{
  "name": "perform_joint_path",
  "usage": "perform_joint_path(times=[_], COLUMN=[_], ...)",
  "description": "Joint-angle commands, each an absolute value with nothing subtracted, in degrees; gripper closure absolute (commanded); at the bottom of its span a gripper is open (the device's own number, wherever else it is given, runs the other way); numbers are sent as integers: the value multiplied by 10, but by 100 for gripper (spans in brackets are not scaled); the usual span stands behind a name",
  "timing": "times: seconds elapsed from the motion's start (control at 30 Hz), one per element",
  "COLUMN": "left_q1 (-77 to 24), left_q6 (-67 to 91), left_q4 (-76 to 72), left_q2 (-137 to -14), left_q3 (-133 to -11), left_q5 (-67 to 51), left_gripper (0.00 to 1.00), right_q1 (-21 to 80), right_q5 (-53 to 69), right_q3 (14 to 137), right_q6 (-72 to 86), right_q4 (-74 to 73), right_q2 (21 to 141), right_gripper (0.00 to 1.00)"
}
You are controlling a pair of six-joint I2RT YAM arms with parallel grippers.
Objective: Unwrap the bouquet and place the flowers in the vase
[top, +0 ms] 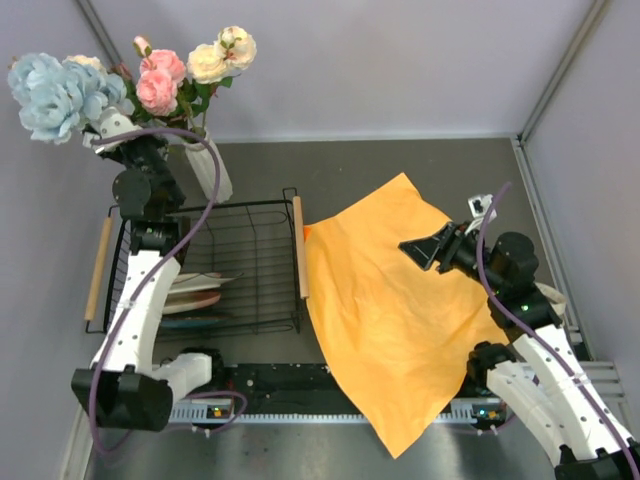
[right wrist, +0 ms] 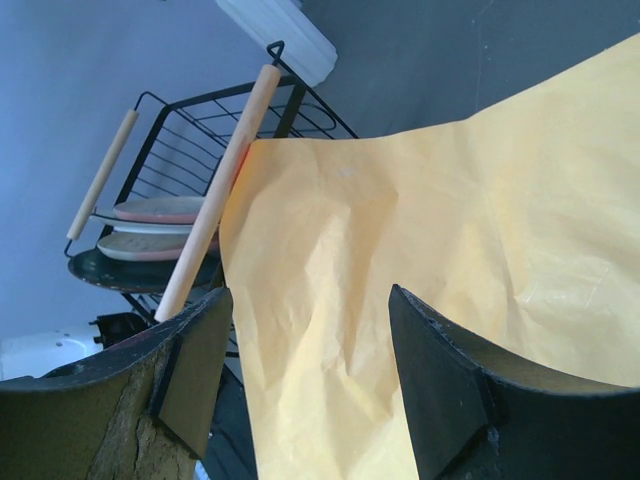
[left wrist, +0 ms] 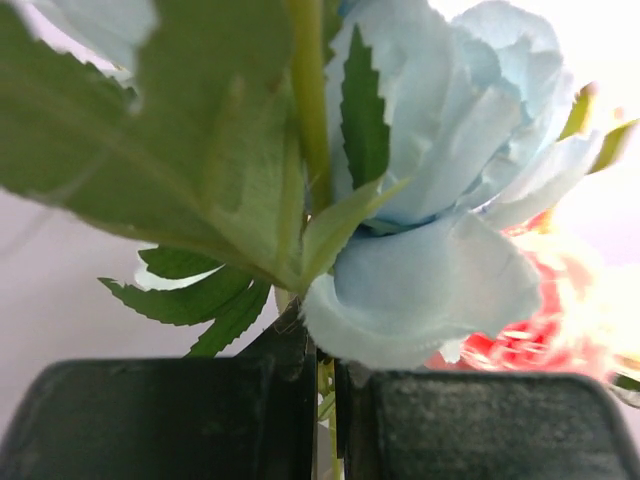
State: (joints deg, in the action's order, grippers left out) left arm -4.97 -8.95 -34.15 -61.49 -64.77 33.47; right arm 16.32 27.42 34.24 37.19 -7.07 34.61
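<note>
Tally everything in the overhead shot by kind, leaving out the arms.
Flower bunch: 1
Vase: 1
Orange paper wrap: 1
Black wire dish rack: 1
Dishes standing in the rack: 3
Total: 7

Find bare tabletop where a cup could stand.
Bare grey tabletop at the back, between the tall white ribbed vase and the flat orange paper sheet. The left side is crowded by the black wire dish rack.

one vase [top: 212, 172], one rack [top: 252, 204], three plates [top: 200, 284]
</note>
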Motion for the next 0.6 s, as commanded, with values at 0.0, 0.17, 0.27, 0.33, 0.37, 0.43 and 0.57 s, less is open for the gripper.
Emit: perform_joint_path(times=[0.0,0.17,0.27,0.33,0.37,0.43,0.57], left_q1=[-4,10,12,11,11,11,13], left_q6=[26,58,67,69,69,64,57], left_q4=[-393,-386,-376,-360,-353,-352,-355], left_q2=[-651,-697,-707,-708,-707,-705,-711], left_q3=[-666,-696,-711,-719,-726,-728,-736], left_q5=[307,291,289,288,287,277,275], left_gripper=[100,100,100,100,100,100,100], right_q1=[161,161,161,161,160,161,161], right_q5=[264,255,253,251,250,250,252], right_q3=[362,366,368,370,371,371,373], right_q6=[349,339,338,337,337,336,335], right_q4=[-87,-95,-94,-94,-94,-93,-91], right_q2=[338,338,345,348,347,349,356], right_gripper=[35,35,35,34,34,34,34])
